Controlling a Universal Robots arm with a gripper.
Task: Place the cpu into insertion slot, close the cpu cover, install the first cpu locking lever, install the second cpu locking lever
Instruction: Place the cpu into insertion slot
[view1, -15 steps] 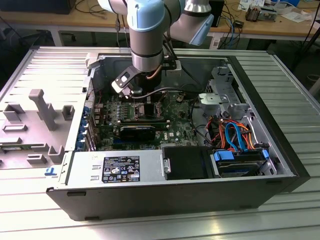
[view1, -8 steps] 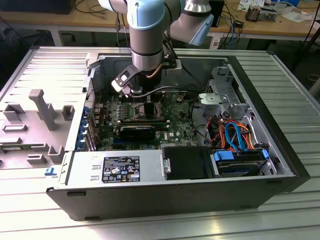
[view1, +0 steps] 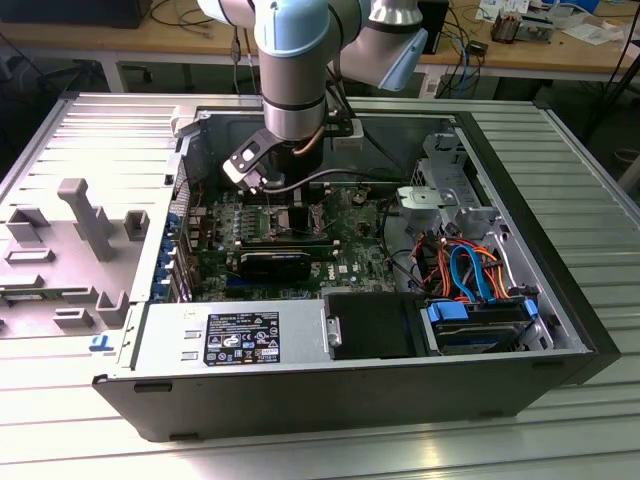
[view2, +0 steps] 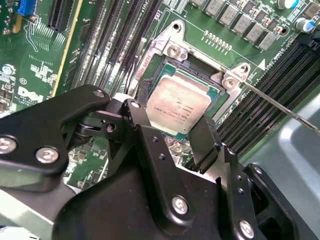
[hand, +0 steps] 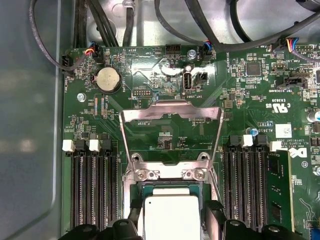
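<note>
In the exterior view the arm (view1: 292, 70) reaches down from the upper middle of the frame into an open computer case (view1: 300, 400), which lies on a ribbed metal counter (view1: 560, 430). The circuit board (view1: 215, 235) sits in the half of the case toward the exterior view's left.

In both wrist views the pincer (view2: 168, 121) (hand: 172, 217) straddles the chip (view2: 177, 100) (hand: 170, 207). Its black fingers (view2: 136, 114) are closed against two opposite edges of the chip and hold it. The chip lies flat within the silver rim of the socket (view2: 172, 50) (hand: 170, 173), silver top upward.

In the first wrist view the cover (hand: 170, 112) stands swung open from its hinge, beyond the socket. Through its window the green board shows. Long black memory slots (hand: 92, 190) run along both sides of the socket. A thin metal rod (view2: 280, 106) juts out from one socket corner in the second wrist view.
</note>
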